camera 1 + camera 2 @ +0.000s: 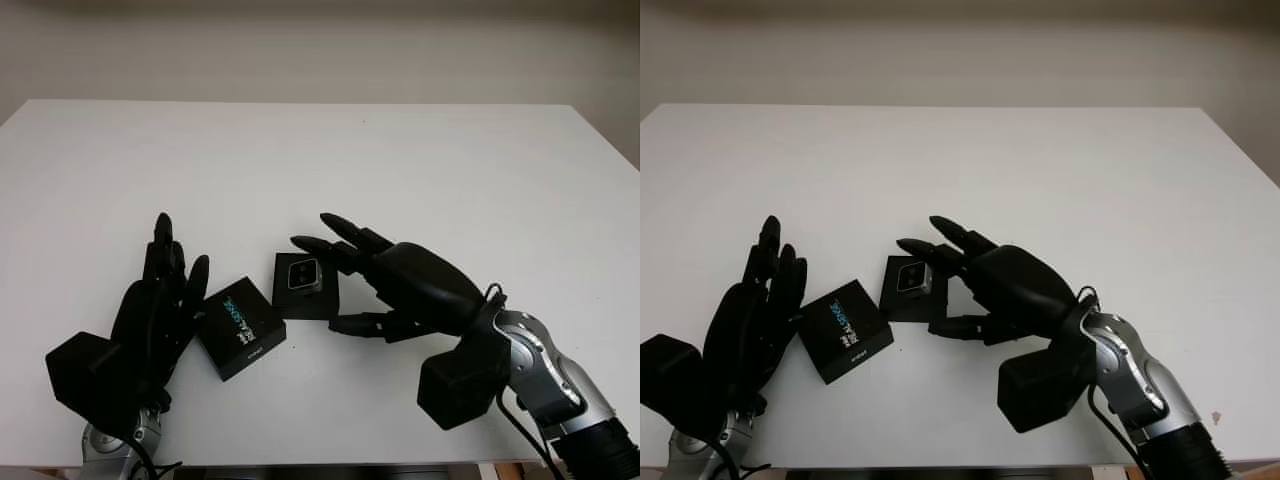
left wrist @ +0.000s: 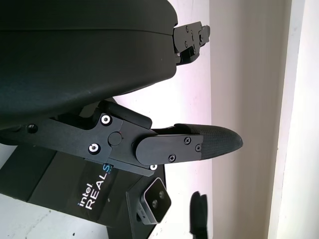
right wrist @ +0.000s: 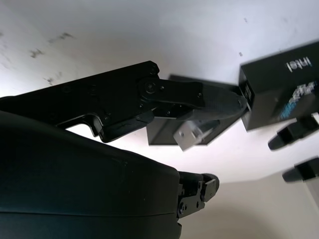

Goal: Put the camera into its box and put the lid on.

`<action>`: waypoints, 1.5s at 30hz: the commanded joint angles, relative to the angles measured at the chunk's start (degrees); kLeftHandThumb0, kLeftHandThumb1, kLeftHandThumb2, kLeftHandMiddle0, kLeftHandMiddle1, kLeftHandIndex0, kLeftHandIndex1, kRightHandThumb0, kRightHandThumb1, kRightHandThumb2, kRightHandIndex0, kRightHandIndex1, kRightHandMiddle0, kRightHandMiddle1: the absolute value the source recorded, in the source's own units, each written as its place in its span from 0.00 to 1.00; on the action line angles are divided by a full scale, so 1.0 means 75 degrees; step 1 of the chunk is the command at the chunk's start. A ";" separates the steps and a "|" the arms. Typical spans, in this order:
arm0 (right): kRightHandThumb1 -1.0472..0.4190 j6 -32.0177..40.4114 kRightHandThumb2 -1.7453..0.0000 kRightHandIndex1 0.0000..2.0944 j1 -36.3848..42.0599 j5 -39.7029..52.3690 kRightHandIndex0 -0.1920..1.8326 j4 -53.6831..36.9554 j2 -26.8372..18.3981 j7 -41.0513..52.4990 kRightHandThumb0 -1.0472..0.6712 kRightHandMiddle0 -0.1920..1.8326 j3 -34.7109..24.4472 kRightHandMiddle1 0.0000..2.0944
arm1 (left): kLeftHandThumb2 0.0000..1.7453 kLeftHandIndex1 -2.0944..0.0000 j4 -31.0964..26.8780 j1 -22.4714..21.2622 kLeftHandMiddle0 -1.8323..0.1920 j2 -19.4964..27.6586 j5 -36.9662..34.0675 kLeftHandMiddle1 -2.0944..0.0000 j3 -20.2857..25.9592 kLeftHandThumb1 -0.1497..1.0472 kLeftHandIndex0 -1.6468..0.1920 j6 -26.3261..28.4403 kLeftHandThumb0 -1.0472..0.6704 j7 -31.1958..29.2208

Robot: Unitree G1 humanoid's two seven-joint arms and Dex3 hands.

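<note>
The camera (image 1: 302, 274) rests tilted on top of its open box (image 1: 306, 301) on the tabletop (image 1: 400, 170). The lid (image 1: 241, 327) lies just left of the box, not yet fitted. The right hand (image 1: 365, 270), open, reaches around the box; the left hand (image 1: 165, 300), open, is beside the lid.

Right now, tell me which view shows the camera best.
The left eye view: the camera sits face-up on the box, unobstructed, between the lid and the right hand. The right eye view shows much the same. In the left wrist view it sits at the picture's edge; in the right wrist view a finger partly covers it.
</note>
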 commanded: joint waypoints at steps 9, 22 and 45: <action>0.00 -0.0144 0.72 0.01 0.0106 -0.0338 0.02 0.0194 -0.0174 -0.0088 0.16 0.07 0.0089 0.05 | 0.25 0.97 -0.0296 0.0111 0.99 0.0023 -0.0039 0.97 0.0053 1.00 0.99 0.0071 0.17 -0.0030; 0.00 0.0237 0.74 0.02 0.0713 -0.0548 0.01 -0.0706 -0.0729 0.0792 0.14 0.15 0.0037 0.06 | 0.25 0.97 -0.0452 0.0178 0.99 0.0070 -0.0044 0.98 0.0085 1.00 0.99 0.0126 0.17 -0.0073; 0.00 0.0754 0.72 0.04 0.0566 0.1095 0.06 -0.0556 0.0531 -0.0321 0.18 0.11 -0.0755 0.01 | 0.25 0.97 -0.0574 -0.0112 0.99 0.0437 0.0357 0.97 0.0316 1.00 0.99 -0.0279 0.17 -0.0039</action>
